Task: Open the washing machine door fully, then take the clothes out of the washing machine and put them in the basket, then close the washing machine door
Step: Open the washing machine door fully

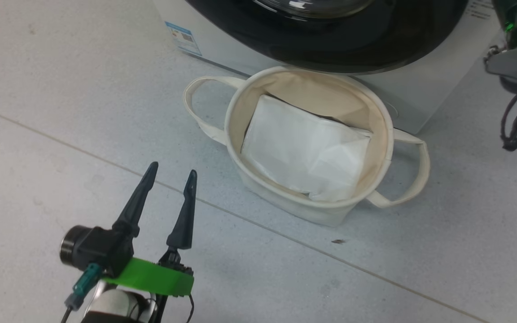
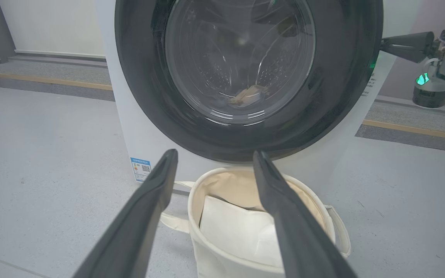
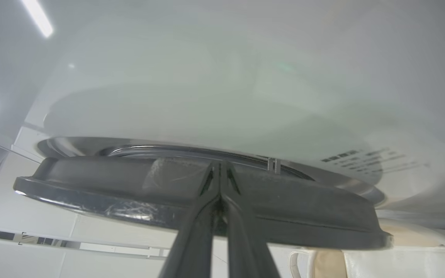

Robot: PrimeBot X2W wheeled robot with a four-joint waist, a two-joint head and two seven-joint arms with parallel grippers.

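Two grippers, in different states. On the left gripper point(image 1: 172, 169), fingers spread wide with nothing between them, low over the grey floor point(image 1: 38, 89), near the basket point(image 1: 285, 204) and aimed toward it. On the right gripper point(image 3: 219, 165), fingers pressed tight together, tips at the outer edge of the washing machine door point(image 3: 303, 208), nothing held. Glossy black door rim close against the white front of the washing machine point(image 2: 135, 133), with a steel ring showing just behind the rim in the right wrist view. Through the domed glass, a beige scrap of the clothes point(image 2: 247, 95), low in the drum. Basket on the floor directly before the machine, under the door's lower rim. Inside it, a flat white sheet point(image 1: 303, 148).
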